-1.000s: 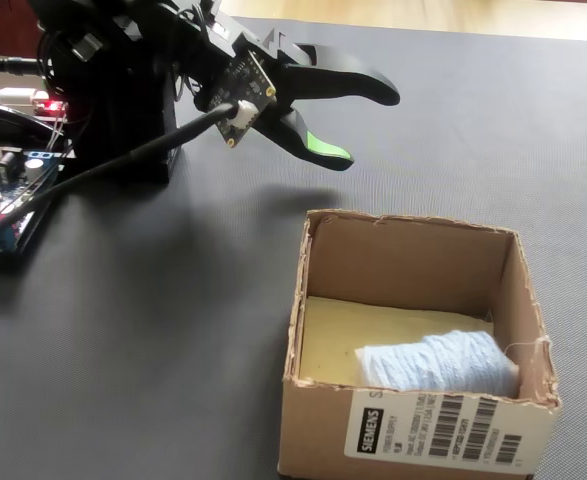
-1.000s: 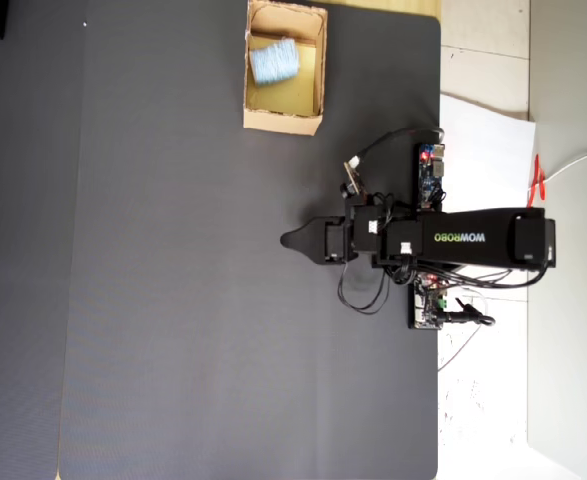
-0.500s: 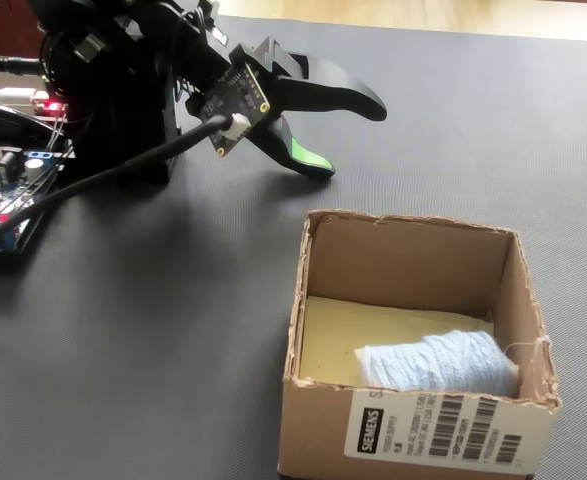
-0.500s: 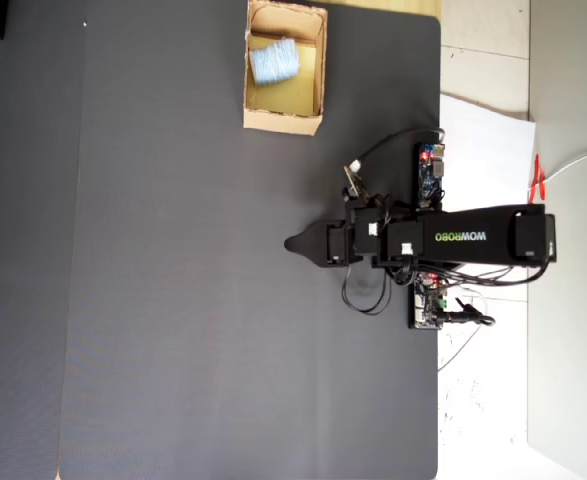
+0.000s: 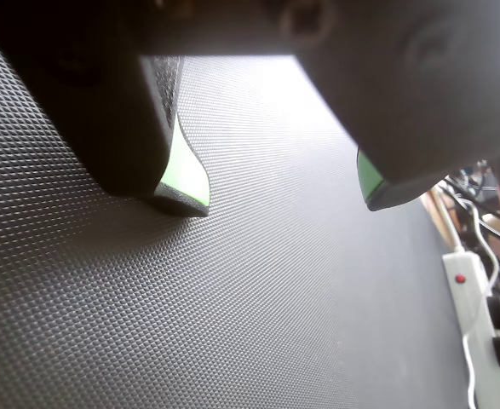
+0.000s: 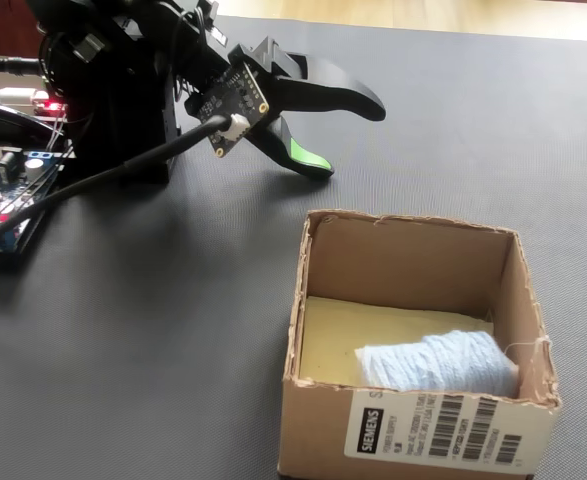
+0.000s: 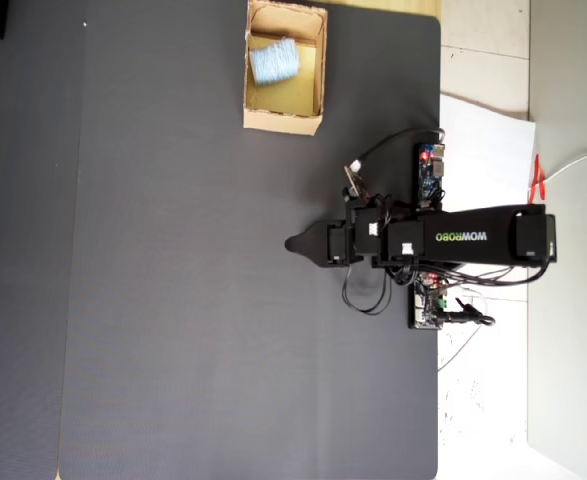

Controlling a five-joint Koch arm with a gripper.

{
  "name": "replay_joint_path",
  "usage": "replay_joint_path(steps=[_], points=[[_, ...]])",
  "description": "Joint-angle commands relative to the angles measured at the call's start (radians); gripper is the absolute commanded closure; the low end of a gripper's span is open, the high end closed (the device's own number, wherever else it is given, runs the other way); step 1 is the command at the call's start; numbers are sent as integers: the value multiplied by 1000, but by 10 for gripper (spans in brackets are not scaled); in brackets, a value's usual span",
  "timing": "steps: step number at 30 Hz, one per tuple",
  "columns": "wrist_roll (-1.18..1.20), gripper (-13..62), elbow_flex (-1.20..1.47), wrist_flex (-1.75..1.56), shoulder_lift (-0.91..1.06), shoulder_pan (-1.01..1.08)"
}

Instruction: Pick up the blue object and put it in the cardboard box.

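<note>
Wrist view: we see the claw (image 5: pixel 284 192) with its tips spread apart and nothing between them, only the dark textured mat (image 5: pixel 258 307) covering the bench. One green-lined tip sits low, touching or nearly touching the mat; we can't tell which. A white power strip (image 5: pixel 471 315) lies at the right edge.

Fixed view: the blue object (image 6: pixel 438 362) lies inside the cardboard box (image 6: pixel 413 255), on the yellowish floor, against the near wall. The claw (image 6: pixel 338 135) is well apart from the box, low over the mat close to the arm's base, empty.

Overhead view: the box (image 7: pixel 284 122) is at the mat's top edge with the blue object (image 7: pixel 273 62) in it; the arm (image 7: pixel 443 240) is folded in, claw (image 7: pixel 295 244) clear of the box.

Our read: placement is done and the arm looks parked. Next move calls for nothing beyond holding rest, or a reset if another run follows.
</note>
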Motion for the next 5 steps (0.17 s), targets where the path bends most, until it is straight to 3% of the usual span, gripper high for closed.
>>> replay_joint_path(steps=[1, 5], points=[[5, 148, 37, 114, 89, 0], [5, 148, 37, 114, 89, 0]])
